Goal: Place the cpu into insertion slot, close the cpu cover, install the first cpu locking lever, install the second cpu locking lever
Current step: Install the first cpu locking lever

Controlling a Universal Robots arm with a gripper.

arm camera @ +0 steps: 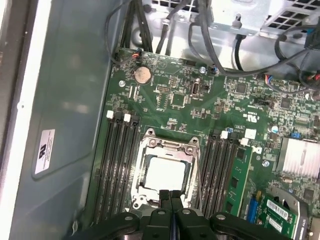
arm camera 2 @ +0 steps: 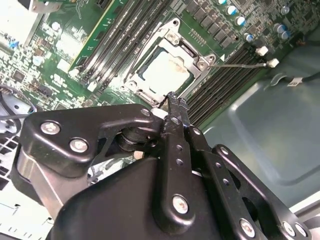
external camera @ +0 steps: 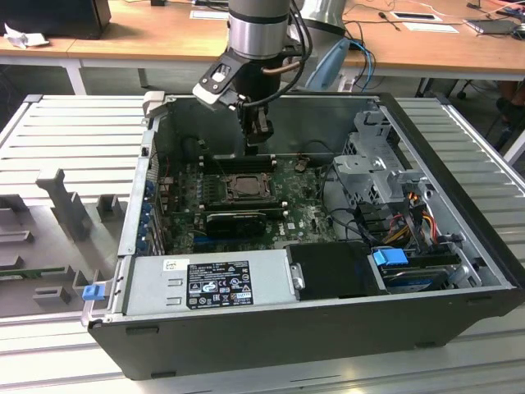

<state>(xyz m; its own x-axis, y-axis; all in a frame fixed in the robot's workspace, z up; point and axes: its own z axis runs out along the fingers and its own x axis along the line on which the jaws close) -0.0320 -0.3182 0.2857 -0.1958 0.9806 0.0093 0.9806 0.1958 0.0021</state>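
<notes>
**Computer case** (external camera: 328, 341): open, on its side on the slatted worktop (external camera: 74, 123); motherboard (arm camera: 175, 100) exposed across its floor.

**Insertion slot** (external camera: 244, 187): mid-board, flanked on two sides by banks of memory slots (arm camera: 119, 160); two of its edges run parallel to the long axis of those banks.

**Cpu** (arm camera: 164, 172) (arm camera 2: 165, 74): seated flat in the insertion slot, pale square face up, in both wrist views; judged placed.

**Cpu cover** (arm camera: 170, 145): silver frame, appears to lie down over the cpu with its cut-out ringing the chip's face; judged closed (the hinge itself is not made out).

**Locking levers**: one a thin wire line along the frame's side, too fine to tell whether it is latched; the other sticks out from the frame's corner across a memory bank, not latched.

**Gripper** (arm camera: 170, 196) (arm camera 2: 172, 100) (external camera: 259, 146): on the single arm, hanging inside the case toward its far wall in the exterior view; fingers clenched tip to tip, nothing seen between them.

**Governing relation**: in both wrist views the closed tips stand at the rim of the cover, with the cpu's face just beyond them; the insertion slot is judged to lie just ahead of and below the tips. The tips are nearest the cover's edge, not the chip's centre. Whether they touch the frame cannot be told.
</notes>
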